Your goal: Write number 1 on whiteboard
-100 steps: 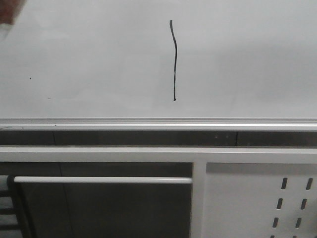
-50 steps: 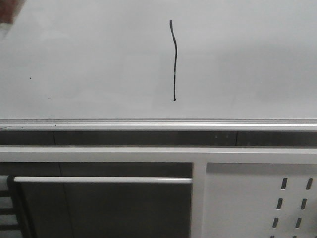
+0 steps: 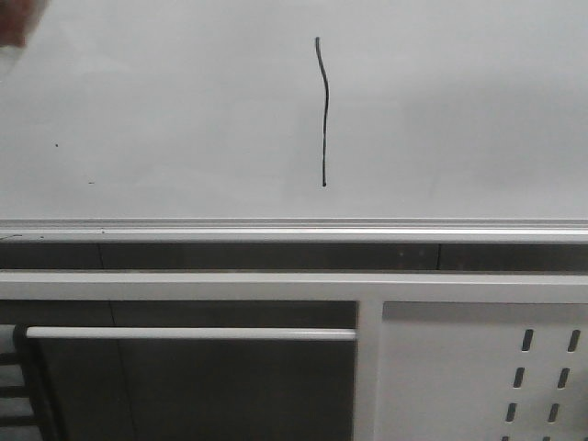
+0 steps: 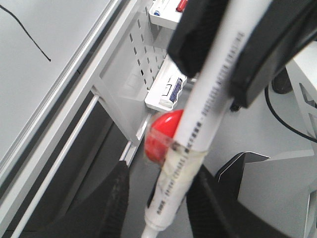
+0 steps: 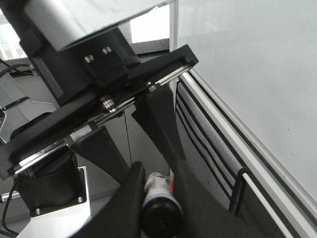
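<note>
whiteboard [image 3: 184, 101] with number 1 [image 3: 322, 110] above its bottom rail; left jaws round marker [image 4: 198, 134], right jaws' state unclear

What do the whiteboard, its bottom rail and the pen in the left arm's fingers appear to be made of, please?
The whiteboard looks like a smooth coated panel, pale grey-white with a soft sheen. Its bottom rail looks like brushed aluminium: silver, with straight extruded ridges. The pen looks like white plastic with printed lettering, and has a band of what seems to be translucent tape wrapped around it.
</note>
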You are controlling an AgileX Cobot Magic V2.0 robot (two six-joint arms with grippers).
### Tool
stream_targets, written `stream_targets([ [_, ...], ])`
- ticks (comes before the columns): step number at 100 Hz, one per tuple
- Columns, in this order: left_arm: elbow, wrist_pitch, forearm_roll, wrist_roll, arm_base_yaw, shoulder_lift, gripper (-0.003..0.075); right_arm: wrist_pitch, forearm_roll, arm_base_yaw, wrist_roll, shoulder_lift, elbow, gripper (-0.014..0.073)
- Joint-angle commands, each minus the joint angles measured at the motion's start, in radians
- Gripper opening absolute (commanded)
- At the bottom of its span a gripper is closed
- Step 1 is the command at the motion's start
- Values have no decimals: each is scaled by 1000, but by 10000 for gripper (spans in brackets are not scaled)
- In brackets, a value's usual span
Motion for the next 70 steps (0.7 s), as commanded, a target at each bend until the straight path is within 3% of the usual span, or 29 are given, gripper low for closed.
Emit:
stream_targets([
  [1,-36,-63,-10,-9,1,-4,251,-25,-7,-1,-9,-11,-26,-53],
  [70,-38,-66,-10,-9,1,-25,223,-18,-7,-34,-9,-11,-16,-53],
])
